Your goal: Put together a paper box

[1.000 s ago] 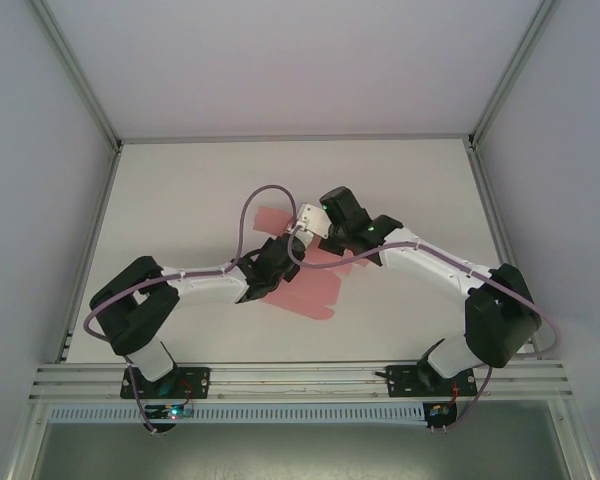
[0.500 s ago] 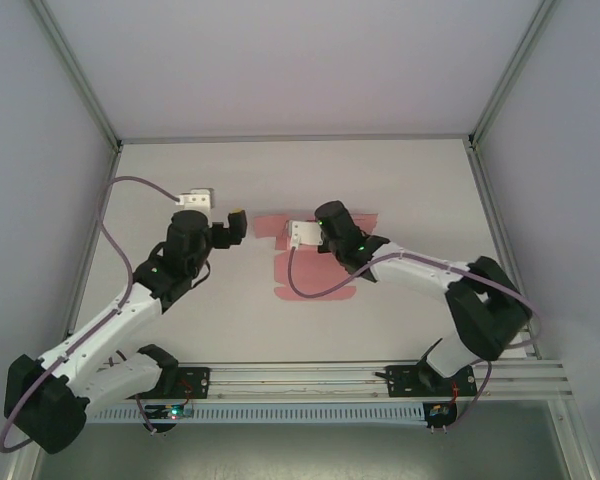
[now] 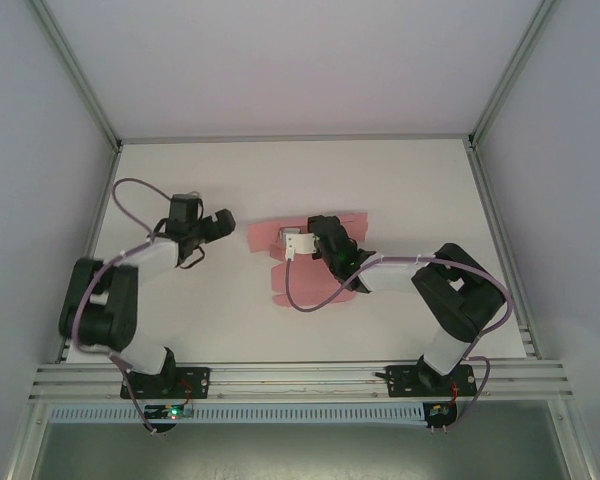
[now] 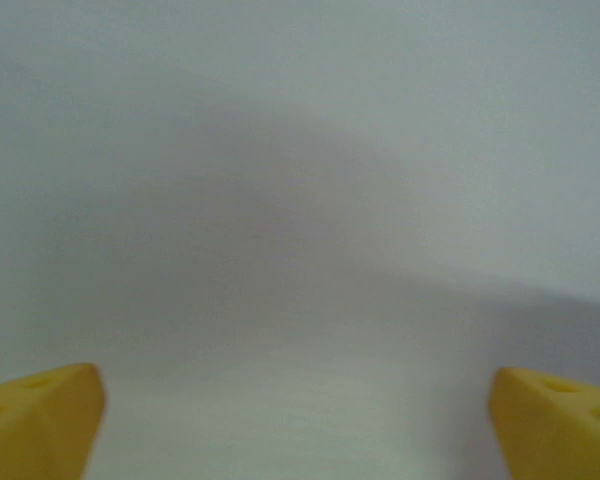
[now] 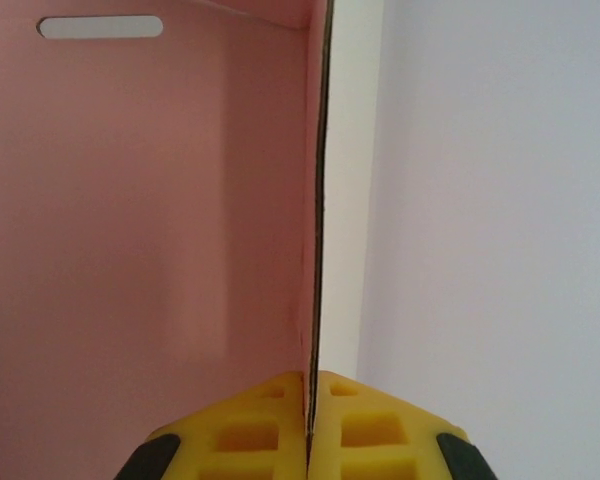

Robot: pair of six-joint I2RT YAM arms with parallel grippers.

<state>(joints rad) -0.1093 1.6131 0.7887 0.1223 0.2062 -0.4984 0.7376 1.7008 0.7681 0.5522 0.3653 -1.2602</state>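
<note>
So right hand (image 5: 308, 415) pinches the paper box's (image 3: 265, 238) flap, upright I think. Left hand's (image 3: 220, 224) open, near it toward the worktop's (image 3: 430, 180) left edge.

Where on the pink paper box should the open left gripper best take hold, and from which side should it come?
Probably the left flap of the paper box, coming in low from the left. That edge faces the open left gripper, and thin card suits a pinch across an edge. The right gripper is shut on a card edge further right, so this side is free.
</note>
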